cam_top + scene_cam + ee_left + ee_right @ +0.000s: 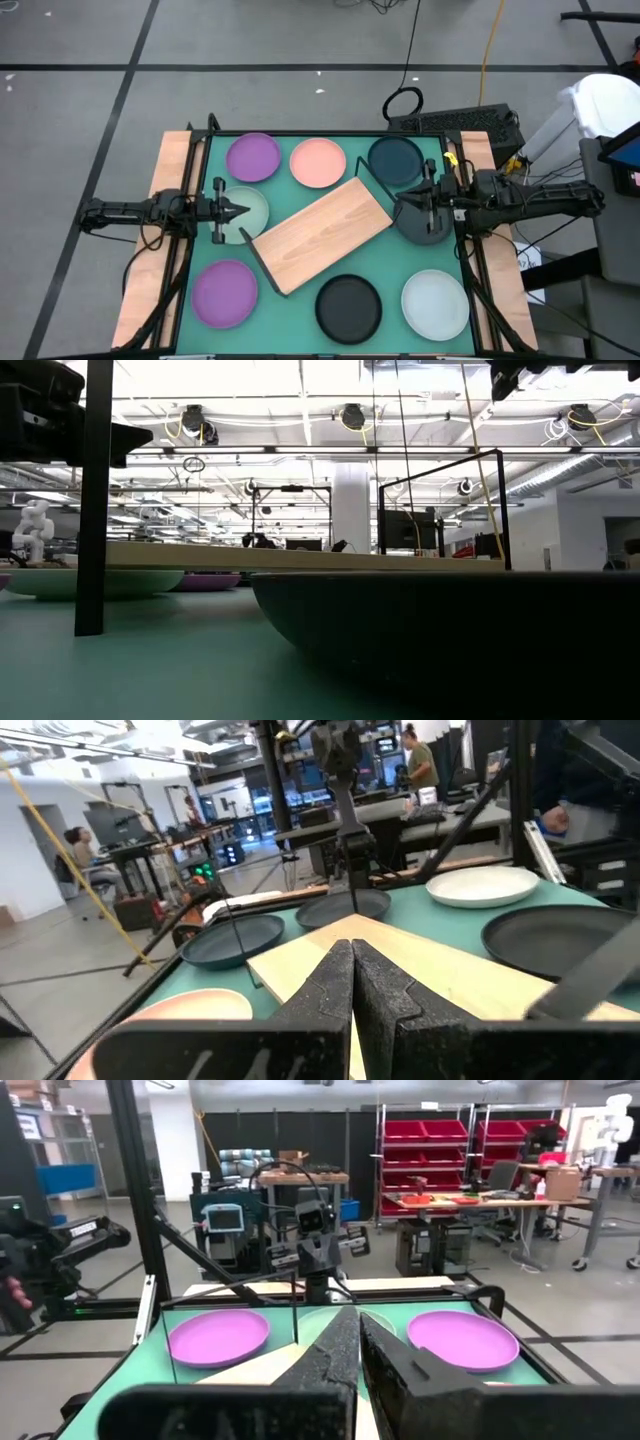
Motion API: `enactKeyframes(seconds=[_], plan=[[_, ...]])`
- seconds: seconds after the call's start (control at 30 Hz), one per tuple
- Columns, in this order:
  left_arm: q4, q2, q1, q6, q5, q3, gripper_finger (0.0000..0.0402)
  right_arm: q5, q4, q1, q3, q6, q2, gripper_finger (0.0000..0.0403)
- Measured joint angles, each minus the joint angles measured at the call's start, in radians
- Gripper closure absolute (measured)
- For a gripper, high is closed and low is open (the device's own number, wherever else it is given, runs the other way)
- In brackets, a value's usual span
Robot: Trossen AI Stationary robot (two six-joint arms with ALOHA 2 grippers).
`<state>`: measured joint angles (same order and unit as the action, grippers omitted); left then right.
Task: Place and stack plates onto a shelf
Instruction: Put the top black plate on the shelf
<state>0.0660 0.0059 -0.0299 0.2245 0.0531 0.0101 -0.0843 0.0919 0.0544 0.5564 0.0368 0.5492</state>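
So nothing's on the shelf (322,232) yet: it's lying at an angle in the middle of the green counter (395,262), bare wood with the wire frame at its ends. The plates are scattered all around it: a purple plate (253,157), a pink plate (318,162) and a dark teal plate (396,160) along the far edge, another purple one (225,292), a black plate (349,306) and a white plate (435,303) along the near edge. The left claw (240,211) hovers over a pale mint plate (252,212) with its fingers pressed together, holding nothing. The right claw (408,203) is also closed and empty, above a dark grey plate (424,220) right by the shelf's end. My guess is these plates are light, stiff and a bit slick with that matte finish, so pinching the raised rim at the edge looks like the only real grab spot, and they'd tilt easily from a one-sided hold.
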Motion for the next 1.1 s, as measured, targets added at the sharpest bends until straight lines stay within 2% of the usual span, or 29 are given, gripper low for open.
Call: enactKeyframes(seconds=[0.23, 0.57, 1.1], plan=[[0.031, 0.000, 0.000, -0.031, 0.002, 0.000, 0.0398, -0.001, 0.006, 0.000, 0.006, 0.030, 0.031, 0.0403], [0.064, 0.000, 0.001, -0.128, 0.003, 0.000, 0.0398, 0.000, -0.037, 0.000, 0.113, 0.032, 0.118, 0.0403], [0.064, 0.000, 0.001, -0.126, 0.003, 0.000, 0.0398, -0.001, -0.046, 0.000, 0.187, 0.028, 0.197, 0.0403]])
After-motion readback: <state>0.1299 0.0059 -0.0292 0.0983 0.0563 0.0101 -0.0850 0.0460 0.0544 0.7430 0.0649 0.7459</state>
